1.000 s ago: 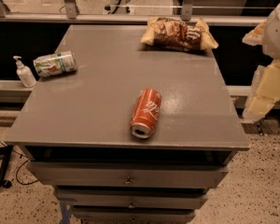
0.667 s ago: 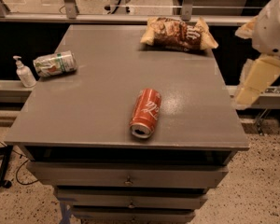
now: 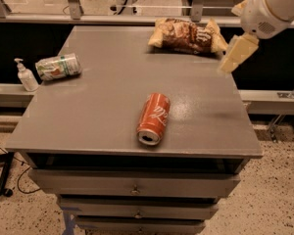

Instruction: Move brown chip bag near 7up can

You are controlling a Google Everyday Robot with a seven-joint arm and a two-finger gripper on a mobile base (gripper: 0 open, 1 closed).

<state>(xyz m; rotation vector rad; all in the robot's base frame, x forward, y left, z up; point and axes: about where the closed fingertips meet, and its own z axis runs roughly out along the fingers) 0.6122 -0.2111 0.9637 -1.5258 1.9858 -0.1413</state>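
The brown chip bag (image 3: 186,35) lies at the far right end of the grey table top (image 3: 98,102), crinkled, with tan ends. The 7up can (image 3: 59,66) lies on its side near the table's left edge, far from the bag. My gripper (image 3: 236,54) hangs from the white arm (image 3: 272,6) at the upper right. It is above the table's right edge, just right of and a little nearer than the bag, apart from it. It holds nothing that I can see.
A red Coca-Cola can (image 3: 153,118) lies on its side near the table's front middle. A small white pump bottle (image 3: 25,76) stands on a ledge left of the table. Drawers (image 3: 134,187) sit below the top. A rail runs behind the table.
The arm and gripper have moved back and to the left, from beside the table's right edge to close by the chip bag. The bag and both cans have not moved.
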